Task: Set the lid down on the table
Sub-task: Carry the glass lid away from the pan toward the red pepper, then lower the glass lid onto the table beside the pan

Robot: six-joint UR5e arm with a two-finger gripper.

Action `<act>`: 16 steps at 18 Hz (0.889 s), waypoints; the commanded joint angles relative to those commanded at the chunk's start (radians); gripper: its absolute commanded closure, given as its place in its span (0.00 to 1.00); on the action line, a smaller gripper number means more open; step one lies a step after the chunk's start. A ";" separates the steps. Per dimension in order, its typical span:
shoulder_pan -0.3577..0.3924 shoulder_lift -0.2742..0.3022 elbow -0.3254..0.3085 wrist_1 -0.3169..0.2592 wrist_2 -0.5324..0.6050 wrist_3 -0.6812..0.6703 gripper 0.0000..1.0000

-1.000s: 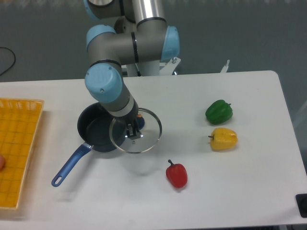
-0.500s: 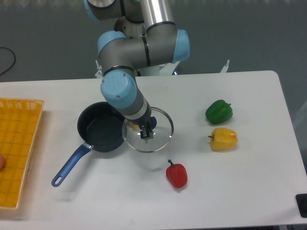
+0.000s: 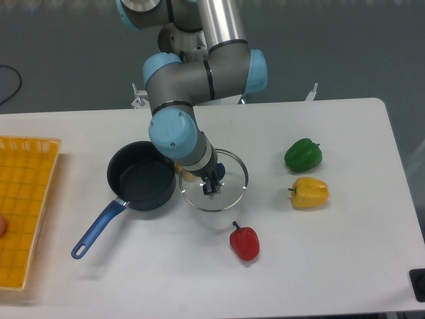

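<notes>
1. Since the earlier frames, the lid [image 3: 214, 181] has been carried rightward, away from above the saucepan [image 3: 141, 184], and it is now seen just right of the pan's rim
2. The gripper [image 3: 213, 186] is seen closed on the lid's dark blue knob, with the fingers reaching down into the centre of the glass disc
3. The lid is held roughly level; a faint shadow is cast on the table [image 3: 345, 252] beneath it, though whether the rim touches the surface cannot be told
4. The saucepan is left uncovered on the table, its long blue handle pointed toward the lower left
5. A red pepper [image 3: 244, 242] is found near the lid, below and to its right, apart from it
6. A green pepper [image 3: 303, 154] and a yellow pepper [image 3: 309, 193] are placed well to the right of the lid, the green one behind the yellow
7. A yellow grid tray [image 3: 23, 206] is seen at the left edge of the table, well apart from the pan
</notes>
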 joint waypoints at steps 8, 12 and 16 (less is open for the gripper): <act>0.009 -0.014 -0.032 0.054 0.003 0.031 0.34; 0.009 -0.031 -0.028 0.055 0.024 0.031 0.34; 0.008 -0.046 -0.028 0.055 0.049 0.031 0.34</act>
